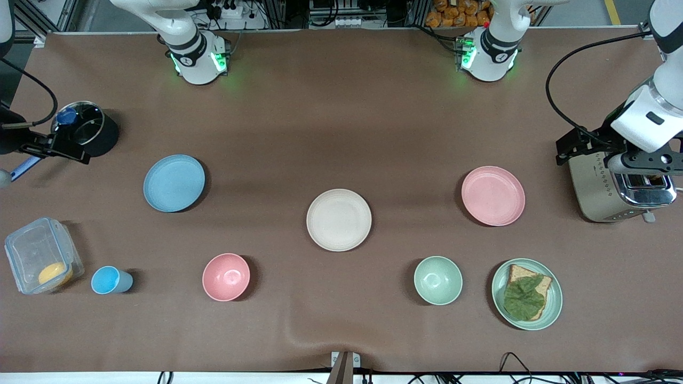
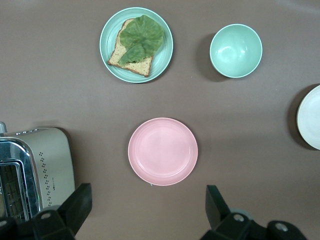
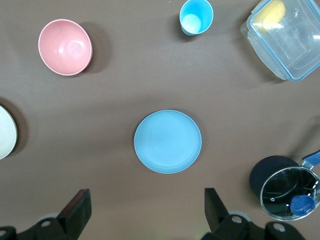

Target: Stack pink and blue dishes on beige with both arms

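The light blue plate (image 1: 174, 183) lies toward the right arm's end of the table and the pink plate (image 1: 493, 196) toward the left arm's end. The beige plate (image 1: 339, 220) sits between them, slightly nearer the front camera. All three are bare and flat on the cloth. My left gripper (image 2: 147, 212) hangs open high above bare cloth beside the pink plate (image 2: 163, 151), close to the toaster. My right gripper (image 3: 147, 212) hangs open high above bare cloth beside the blue plate (image 3: 167, 141), close to the pot. Neither holds anything.
A pink bowl (image 1: 226, 277), green bowl (image 1: 438, 280), green plate with bread and a leaf (image 1: 527, 294), blue cup (image 1: 109, 280) and clear container (image 1: 40, 261) line the near side. A lidded black pot (image 1: 85, 128) and a toaster (image 1: 621, 186) stand at the table's ends.
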